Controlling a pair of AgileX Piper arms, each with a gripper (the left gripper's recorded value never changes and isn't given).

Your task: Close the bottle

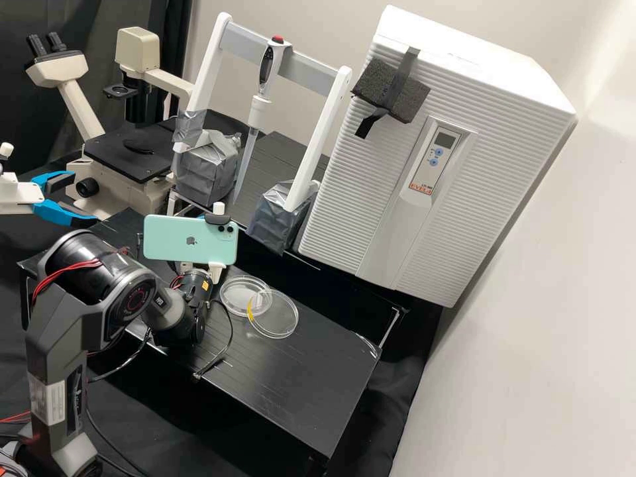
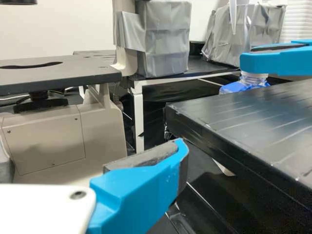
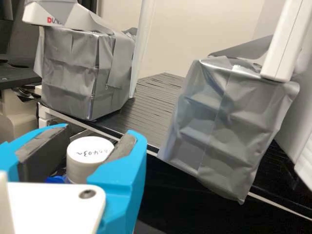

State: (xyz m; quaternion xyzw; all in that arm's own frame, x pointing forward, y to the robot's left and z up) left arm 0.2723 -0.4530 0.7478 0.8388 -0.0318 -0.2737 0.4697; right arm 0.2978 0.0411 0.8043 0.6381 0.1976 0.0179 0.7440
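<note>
While my right gripper [image 3: 90,146] is clamped on the white cap [image 3: 90,155], which has handwriting on its top, both blue fingers [image 3: 122,170] press against its sides. Directly beneath that hand stands the bottle [image 2: 247,82], its clear neck and blue label showing just past the far edge of the black platform [image 2: 253,126]. Whether the cap already sits on the neck I cannot tell. My left gripper [image 1: 58,196] hangs well apart at the bench's left side, fingers spread wide with nothing between them, just beside the microscope [image 1: 112,159]. Beyond my right hand stand two grey tape-wrapped blocks [image 3: 80,68] at the feet of the white stand [image 1: 318,132], which carries a pipette [image 1: 262,93]. Two clear petri dishes [image 1: 273,317] lie touching on the platform, near the mint phone [image 1: 189,240].
</note>
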